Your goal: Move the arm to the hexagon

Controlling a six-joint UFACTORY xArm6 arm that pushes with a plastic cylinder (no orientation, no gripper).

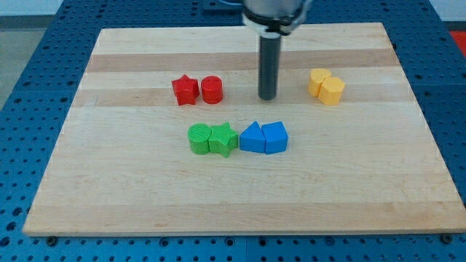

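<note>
My tip rests on the board between the red pair and the yellow pair. To its right stand two touching yellow blocks: a yellow hexagon and a yellow rounded block just up and left of it. The hexagon is about a block's width and a half right of my tip. To the left sit a red star and a red cylinder. Below them are a green cylinder, a green star, a blue triangle and a blue wedge-like block.
The wooden board lies on a blue perforated table. The arm's housing hangs over the board's top edge.
</note>
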